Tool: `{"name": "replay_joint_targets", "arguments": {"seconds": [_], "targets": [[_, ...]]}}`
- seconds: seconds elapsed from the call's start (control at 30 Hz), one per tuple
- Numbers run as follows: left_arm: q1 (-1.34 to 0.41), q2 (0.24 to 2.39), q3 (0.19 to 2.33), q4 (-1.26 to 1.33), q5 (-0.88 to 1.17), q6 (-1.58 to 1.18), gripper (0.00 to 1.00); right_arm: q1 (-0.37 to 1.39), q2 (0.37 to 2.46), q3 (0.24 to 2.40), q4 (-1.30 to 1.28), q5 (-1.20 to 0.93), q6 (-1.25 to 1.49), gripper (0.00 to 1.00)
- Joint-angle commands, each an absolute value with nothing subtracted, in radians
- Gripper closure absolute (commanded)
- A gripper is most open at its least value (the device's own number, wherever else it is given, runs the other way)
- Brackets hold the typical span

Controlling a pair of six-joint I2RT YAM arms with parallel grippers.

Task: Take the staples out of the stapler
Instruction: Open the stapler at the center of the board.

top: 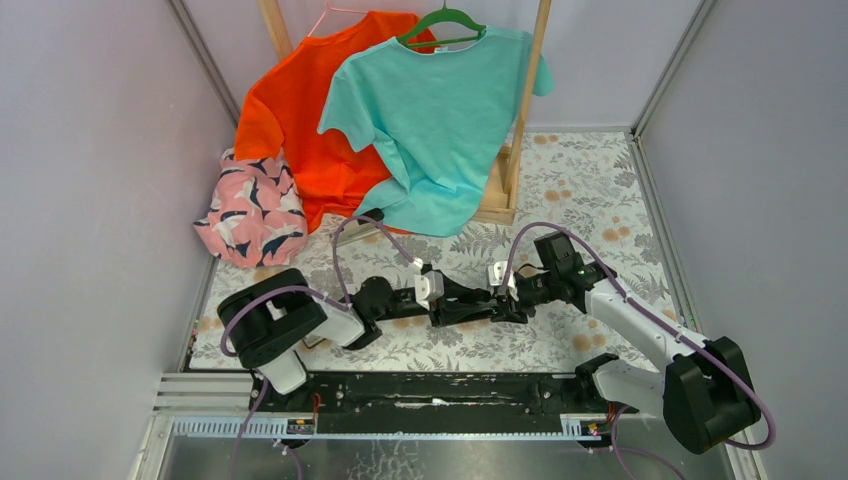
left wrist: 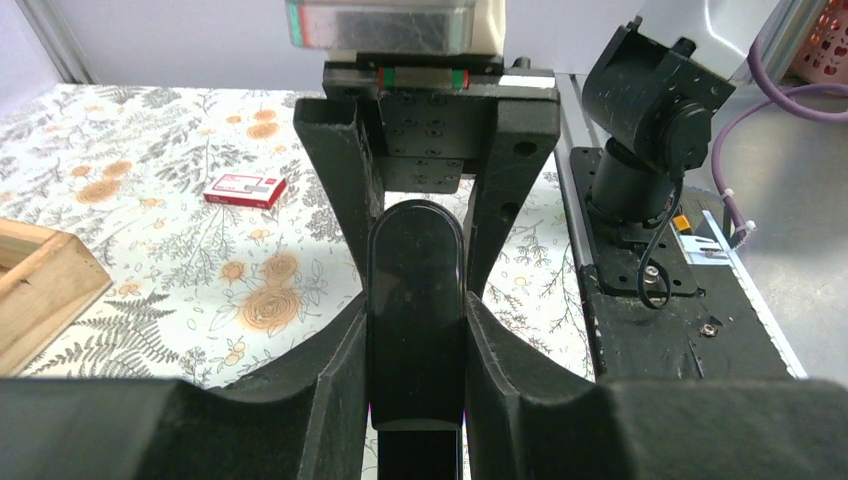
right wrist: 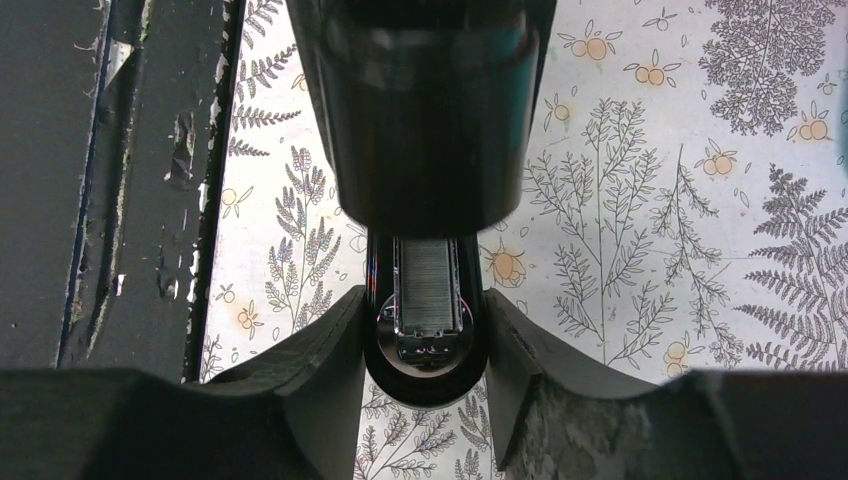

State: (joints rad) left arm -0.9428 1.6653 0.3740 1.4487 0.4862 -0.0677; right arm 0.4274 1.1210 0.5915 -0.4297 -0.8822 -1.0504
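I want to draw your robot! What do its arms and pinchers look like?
The left arm and right arm are white tubes between black round joints, with purple cables looping along. A green light glows on the right one. Fingers are black wedges.

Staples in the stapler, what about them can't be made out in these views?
Right wrist: the staples show, but their far end runs under a blurred black part; length unknown.
Left wrist: the stapler body, clamped in the left fingers, covers them.
Top external: too small to see.
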Motion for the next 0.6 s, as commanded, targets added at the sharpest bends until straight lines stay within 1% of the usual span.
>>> {"name": "replay_joint_targets", "arguments": {"seconds": [0.0,0.1,0.17,0.33,0.47,0.57], "targets": [[-0.944,1.586,0.353,1.587,0.469,-0.023,1.00,0.437,1.087,0.642,-0.447,-0.858,-1.074,0.68],[-0.926,1.560,0.330,1.570,0.480,-0.006,1.00,0.435,1.065,0.661,-0.486,-0.793,-1.086,0.77],[-0.913,1.554,0.314,1.570,0.488,-0.002,1.00,0.436,1.057,0.664,-0.525,-0.764,-1.112,0.81],[-0.879,1.554,0.260,1.583,0.500,0.008,1.00,0.406,1.074,0.635,-0.587,-0.721,-1.179,0.85],[-0.856,1.529,0.207,1.585,0.486,0.026,1.00,0.299,1.110,0.657,-0.663,-0.754,-1.265,0.87],[-0.846,1.501,0.180,1.572,0.477,0.040,1.00,0.230,1.139,0.646,-0.678,-0.739,-1.333,0.88]]}}
